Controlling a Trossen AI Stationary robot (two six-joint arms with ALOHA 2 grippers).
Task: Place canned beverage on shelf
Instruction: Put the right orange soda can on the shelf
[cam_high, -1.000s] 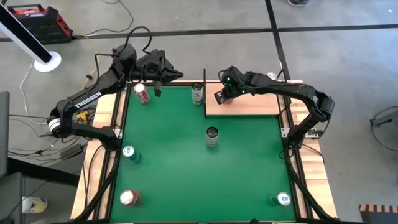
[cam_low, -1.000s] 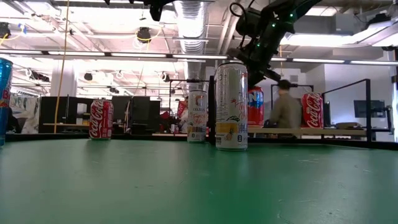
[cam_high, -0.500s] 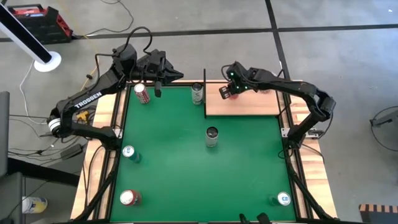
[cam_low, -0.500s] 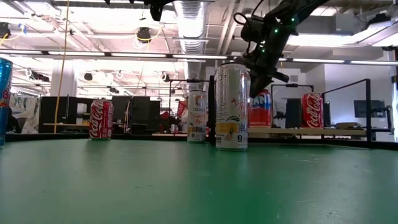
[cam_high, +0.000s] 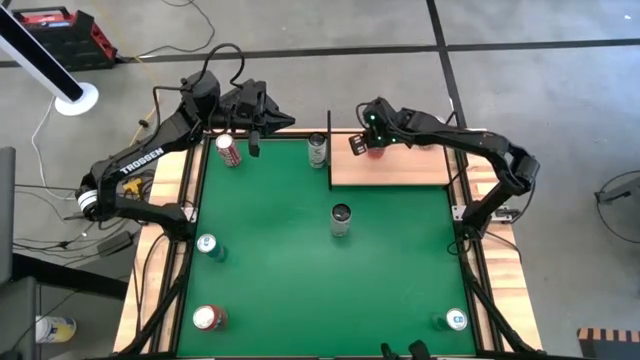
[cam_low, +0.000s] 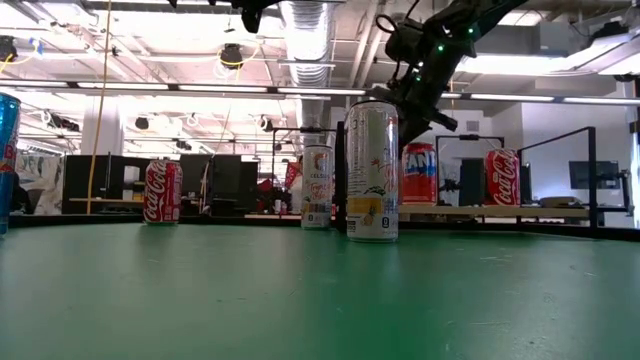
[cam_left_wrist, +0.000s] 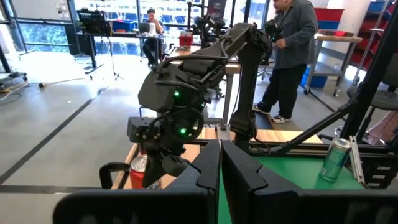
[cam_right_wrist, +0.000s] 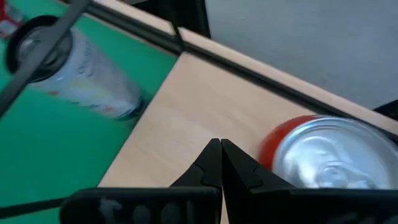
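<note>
Two cans stand on the shelf (cam_high: 400, 168) now, both red. One red can (cam_low: 418, 173) stands near the back left part of the pale wood, just under the right gripper (cam_high: 358, 143). The other red can (cam_low: 502, 177) stands farther right on the shelf. The right gripper hangs above the first red can with its fingers (cam_right_wrist: 214, 163) pressed together and nothing held. A second ago this can already stood on the wood; since then the gripper has lifted a little toward the back edge of the shelf.

The left gripper (cam_high: 253, 140) stays near the back left corner of the table (cam_high: 270, 290), its fingers (cam_left_wrist: 217, 168) shut and holding nothing. It has not moved.

A tall silver can (cam_high: 341, 220) stands in the middle of the green table, in the same spot as before.
</note>
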